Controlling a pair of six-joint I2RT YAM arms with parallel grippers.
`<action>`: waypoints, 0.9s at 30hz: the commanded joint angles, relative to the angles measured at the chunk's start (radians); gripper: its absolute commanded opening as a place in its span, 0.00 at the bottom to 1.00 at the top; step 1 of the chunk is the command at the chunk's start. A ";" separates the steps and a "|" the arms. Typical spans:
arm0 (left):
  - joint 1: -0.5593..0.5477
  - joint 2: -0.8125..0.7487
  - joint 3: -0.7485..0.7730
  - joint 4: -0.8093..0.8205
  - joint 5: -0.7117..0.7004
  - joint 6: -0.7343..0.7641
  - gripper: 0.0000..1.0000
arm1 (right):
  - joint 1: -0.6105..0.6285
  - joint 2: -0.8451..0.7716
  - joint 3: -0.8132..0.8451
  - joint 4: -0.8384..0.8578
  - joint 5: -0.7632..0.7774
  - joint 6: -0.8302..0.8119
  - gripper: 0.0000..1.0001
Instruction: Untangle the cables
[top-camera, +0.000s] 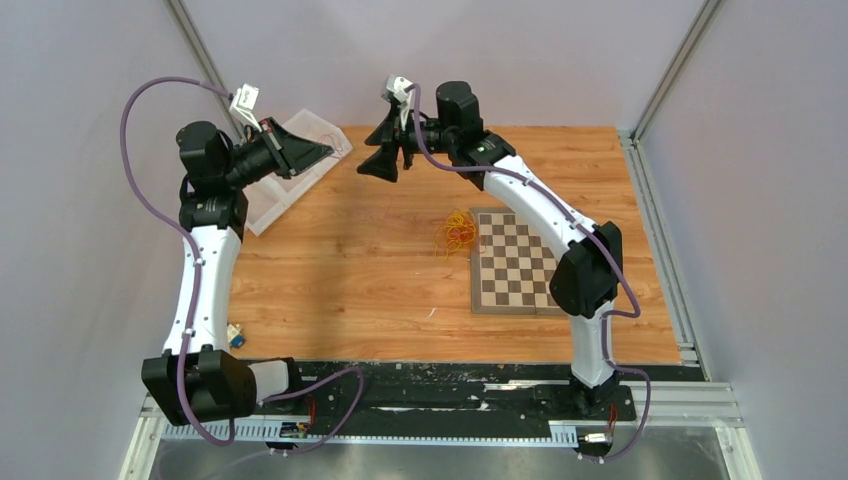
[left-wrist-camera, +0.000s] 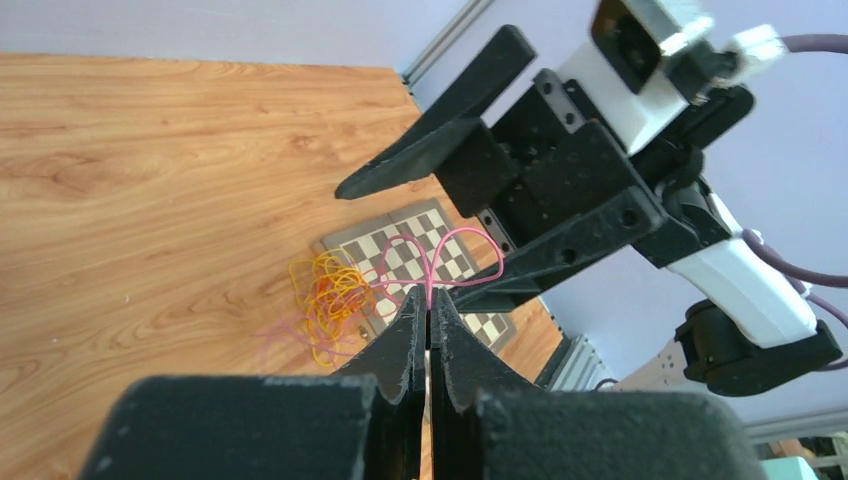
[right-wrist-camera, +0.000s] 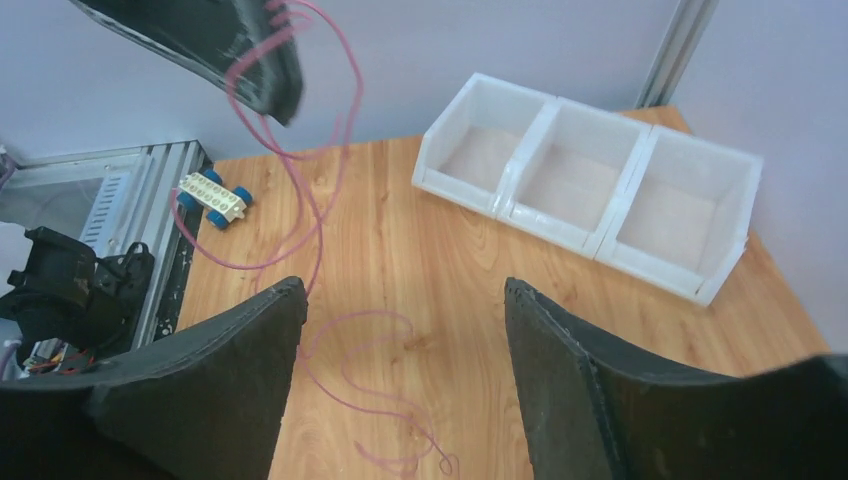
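Pink strand (left-wrist-camera: 429, 272) of the cables is pinched in the left pincer (left-wrist-camera: 428, 300), held above the surface. The right pincer (right-wrist-camera: 402, 295) is spread just beside it. Yellow-orange bunch (top-camera: 459, 232) lies mid-surface, touching the chessboard (top-camera: 515, 262).

Pale lilac walls (top-camera: 480, 40) enclose a wooden table (top-camera: 350, 280) (evenly lit).

top: high, rear, looking down | wrists: close, facing each other | top+left share chessboard (top-camera: 515, 262)
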 joint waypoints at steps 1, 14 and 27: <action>0.007 -0.049 -0.021 0.069 0.002 -0.039 0.02 | -0.009 -0.056 -0.035 0.028 -0.033 0.014 0.76; 0.007 -0.050 -0.029 0.081 0.002 -0.050 0.01 | 0.044 0.010 -0.037 0.040 -0.061 0.057 0.45; 0.267 -0.159 -0.126 -0.450 0.304 0.590 0.70 | 0.000 0.049 0.248 0.058 0.244 -0.155 0.00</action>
